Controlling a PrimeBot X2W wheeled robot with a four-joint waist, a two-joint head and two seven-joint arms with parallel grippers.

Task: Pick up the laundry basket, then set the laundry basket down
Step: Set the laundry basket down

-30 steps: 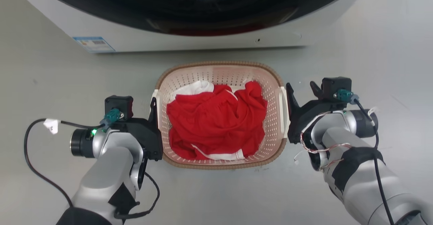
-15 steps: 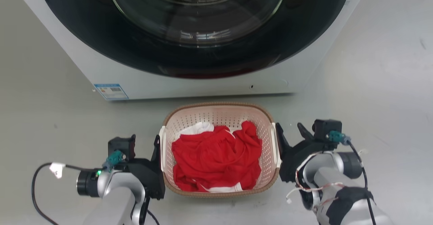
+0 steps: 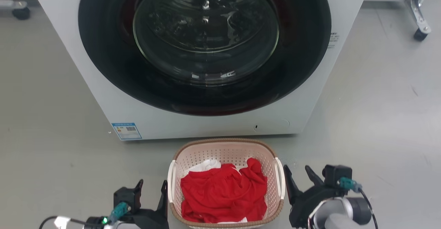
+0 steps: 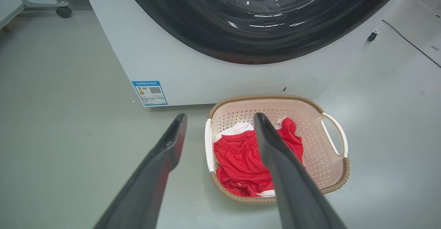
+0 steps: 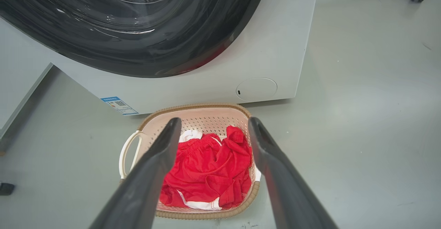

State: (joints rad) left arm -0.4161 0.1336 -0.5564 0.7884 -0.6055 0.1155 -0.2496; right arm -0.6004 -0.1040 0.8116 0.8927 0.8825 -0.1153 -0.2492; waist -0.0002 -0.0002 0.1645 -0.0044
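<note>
Both our jaws are spread wide, nothing in them. The laundry basket (image 3: 224, 141) sits on the smooth grey floor (image 3: 51, 167) right between our left gripper (image 3: 152, 184) and right gripper (image 3: 296, 169). Its white handles (image 3: 171, 180) are just beside the inner fingers (image 3: 163, 197), and there are red clothes (image 3: 224, 194) inside. The washing machine (image 3: 100, 94) stands just past the fingertips, with a caster wheel (image 3: 420, 34) way beyond the right jaws.

Grippers (image 3: 152, 185) (image 3: 296, 169) apparently rose beside the laundry basket (image 3: 224, 151).

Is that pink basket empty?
No. Crumpled red and white clothing lies inside the brown-rimmed pale pink perforated plastic basket.
</note>
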